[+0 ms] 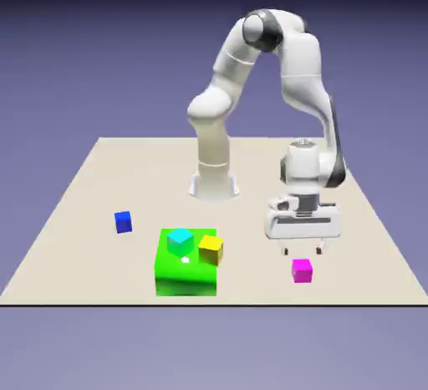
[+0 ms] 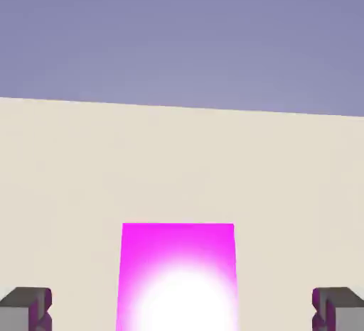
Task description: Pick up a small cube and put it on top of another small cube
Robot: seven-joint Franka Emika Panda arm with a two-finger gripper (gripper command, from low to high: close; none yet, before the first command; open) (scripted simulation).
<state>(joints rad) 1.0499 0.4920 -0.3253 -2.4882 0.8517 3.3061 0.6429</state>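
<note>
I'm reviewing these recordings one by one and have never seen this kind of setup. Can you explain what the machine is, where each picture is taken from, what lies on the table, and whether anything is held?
These are rendered simulation pictures. The exterior view shows a white jointed robot arm on a beige table; its two-fingered claw hangs open just above a small magenta cube. Also on the table: a small blue cube, and a big green block with a small cyan cube on top and a small yellow cube at its edge. The hand view looks along the claw: grey fingertips in the bottom corners, the magenta cube between them, untouched. Nothing is held.
</note>
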